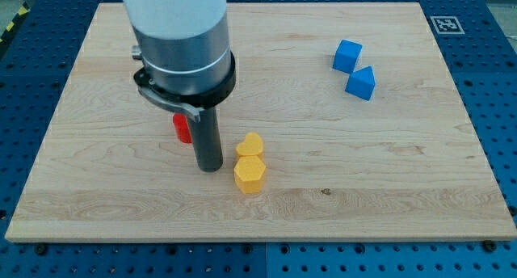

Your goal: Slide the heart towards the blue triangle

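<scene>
A yellow heart (250, 145) lies near the middle of the wooden board (388, 189), touching a yellow hexagon (250, 174) just below it. The blue triangle (361, 83) lies at the view's upper right, far from the heart. My tip (210, 169) rests on the board just left of the two yellow blocks, a small gap away from them. The thick arm body above it hides part of the board at the upper left.
A blue cube (347, 56) sits right above and left of the blue triangle, nearly touching it. A red block (182, 129) is partly hidden behind the rod, on its left.
</scene>
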Robot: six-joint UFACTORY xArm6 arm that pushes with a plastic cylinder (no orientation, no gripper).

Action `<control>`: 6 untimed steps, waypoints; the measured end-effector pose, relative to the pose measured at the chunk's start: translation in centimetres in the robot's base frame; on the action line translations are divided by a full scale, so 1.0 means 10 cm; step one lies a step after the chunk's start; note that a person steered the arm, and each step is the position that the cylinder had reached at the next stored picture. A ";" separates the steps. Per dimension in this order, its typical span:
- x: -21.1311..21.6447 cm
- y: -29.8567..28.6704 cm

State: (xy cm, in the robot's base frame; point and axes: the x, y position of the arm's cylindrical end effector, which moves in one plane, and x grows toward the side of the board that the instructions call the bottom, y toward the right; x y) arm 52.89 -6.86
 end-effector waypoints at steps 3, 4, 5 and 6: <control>0.00 0.59; -0.02 0.86; -0.10 0.87; -0.10 0.99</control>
State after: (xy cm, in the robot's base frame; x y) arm 51.88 3.01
